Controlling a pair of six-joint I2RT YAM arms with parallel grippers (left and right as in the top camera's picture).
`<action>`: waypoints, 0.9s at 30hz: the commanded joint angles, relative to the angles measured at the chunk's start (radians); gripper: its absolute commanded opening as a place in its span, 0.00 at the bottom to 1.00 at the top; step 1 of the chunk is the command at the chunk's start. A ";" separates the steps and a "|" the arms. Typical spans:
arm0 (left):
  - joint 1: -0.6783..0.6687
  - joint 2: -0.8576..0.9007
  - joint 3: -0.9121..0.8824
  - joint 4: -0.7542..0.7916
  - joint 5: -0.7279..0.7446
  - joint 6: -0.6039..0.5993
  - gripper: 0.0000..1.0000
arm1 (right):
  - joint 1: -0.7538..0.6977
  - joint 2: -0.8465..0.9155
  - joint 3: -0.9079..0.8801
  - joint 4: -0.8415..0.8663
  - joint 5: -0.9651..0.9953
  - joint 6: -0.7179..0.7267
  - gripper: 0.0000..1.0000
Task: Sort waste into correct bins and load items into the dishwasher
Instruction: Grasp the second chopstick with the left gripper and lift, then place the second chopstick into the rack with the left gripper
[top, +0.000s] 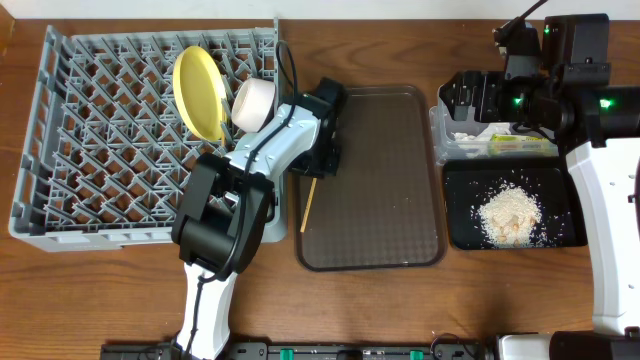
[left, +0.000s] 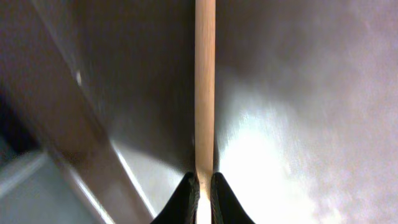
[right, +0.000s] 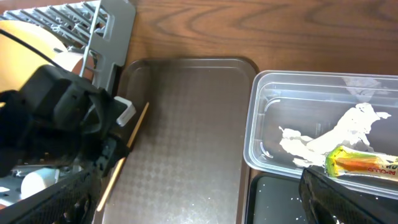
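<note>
1. Wooden chopstick (left: 205, 87) is pinched near its middle by the left end effector (left: 201, 182), which is closed on it. It's low over the brown tray (top: 380, 200), near the tray's left rim.
2. I'd lift straight up first so the far tip clears the rim. Then swing left to the grey dish rack (top: 100, 160) and lower it between pegs, away from the yellow plate (top: 200, 90) standing there. It's a thin stick gripped near the middle, so it could pivot. Go slow.
3. Right end effector (right: 196, 202) is spread wide with nothing in it, hanging by the clear tub (right: 261, 124).
4. Left wrist view shows the actual pinch, which the arm hides from overhead. Right wrist view gives the clearest look at the paper scraps (right: 329, 134) and the green-yellow wrapper (right: 360, 163) in the tub. Only overhead shows the rice crumbs (top: 508, 215) in the black tray (top: 460, 235).
</note>
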 joint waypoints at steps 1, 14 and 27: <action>0.004 -0.032 0.122 -0.096 0.054 0.011 0.07 | 0.002 0.001 0.010 -0.002 0.000 -0.003 0.99; 0.120 -0.366 0.241 -0.370 -0.219 0.052 0.07 | 0.002 0.001 0.010 -0.002 0.000 -0.003 0.99; 0.408 -0.346 0.064 -0.208 -0.249 0.209 0.08 | 0.002 0.001 0.010 -0.002 0.000 -0.003 0.99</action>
